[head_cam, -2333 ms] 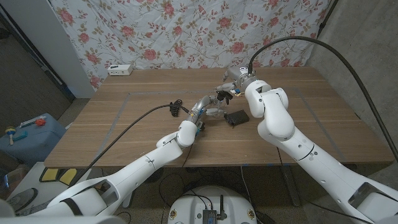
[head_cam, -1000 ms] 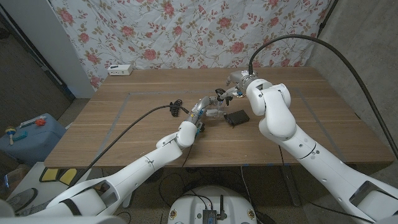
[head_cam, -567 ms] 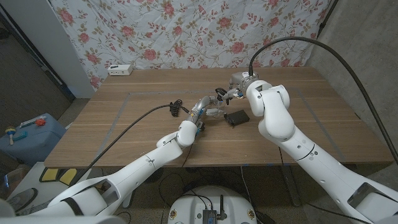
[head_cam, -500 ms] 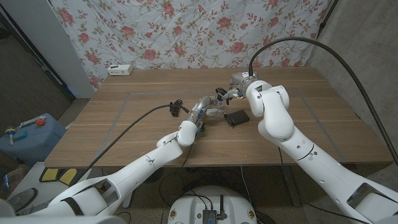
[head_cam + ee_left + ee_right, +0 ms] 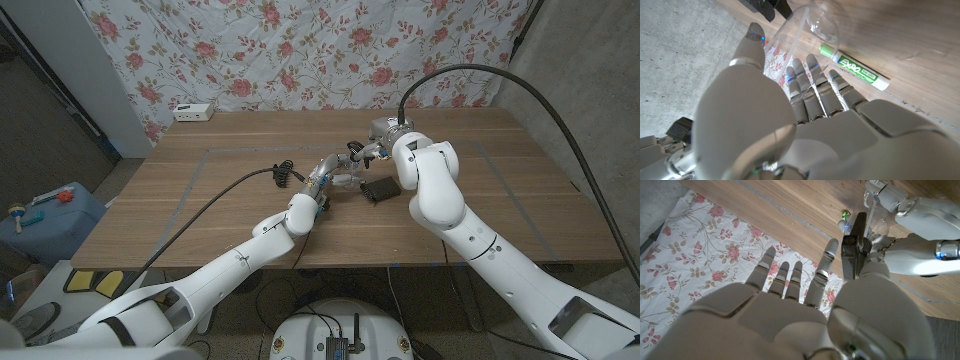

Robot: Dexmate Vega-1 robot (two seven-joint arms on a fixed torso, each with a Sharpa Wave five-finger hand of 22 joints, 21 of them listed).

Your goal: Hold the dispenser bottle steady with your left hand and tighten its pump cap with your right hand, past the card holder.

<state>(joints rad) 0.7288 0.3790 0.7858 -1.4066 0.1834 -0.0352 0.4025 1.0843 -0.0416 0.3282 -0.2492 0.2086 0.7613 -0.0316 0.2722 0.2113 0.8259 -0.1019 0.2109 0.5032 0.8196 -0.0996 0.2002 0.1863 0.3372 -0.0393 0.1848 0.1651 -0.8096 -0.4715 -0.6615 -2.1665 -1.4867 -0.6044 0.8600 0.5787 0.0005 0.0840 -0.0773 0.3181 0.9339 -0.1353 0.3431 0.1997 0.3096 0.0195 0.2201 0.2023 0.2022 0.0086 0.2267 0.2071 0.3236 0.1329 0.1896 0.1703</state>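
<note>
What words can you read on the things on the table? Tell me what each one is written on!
"EXPO" is on the green marker lying on the table beside the clear bottle.
Smaller print runs along the marker next to it, but it is too small to read.
The white box at the far side of the table has marks too small to read.

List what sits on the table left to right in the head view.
White box → left hand on the clear dispenser bottle → black card holder.
</note>
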